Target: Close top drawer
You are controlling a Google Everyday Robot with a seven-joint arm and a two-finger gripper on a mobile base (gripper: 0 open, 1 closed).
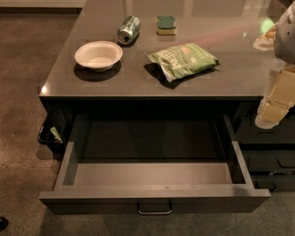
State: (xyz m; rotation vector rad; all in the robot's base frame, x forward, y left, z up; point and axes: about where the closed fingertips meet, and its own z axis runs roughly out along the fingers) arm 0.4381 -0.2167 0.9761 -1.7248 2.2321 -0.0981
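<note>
The top drawer (155,195) is pulled far out from under the grey counter, its grey inner floor bare and its small silver bar handle (154,209) at the centre of the flat front. My gripper (274,109) hangs at the right edge of the view, over the counter's front edge, above and behind the drawer's right front corner and apart from it. The arm's white housing (294,31) sits above it.
On the counter (221,77) lie a white bowl (98,55), a tipped can (129,29), a sponge (166,25) and a green chip bag (183,59). The neighbouring drawers with dark handles (285,163) are at the lower right. Brown floor lies to the left.
</note>
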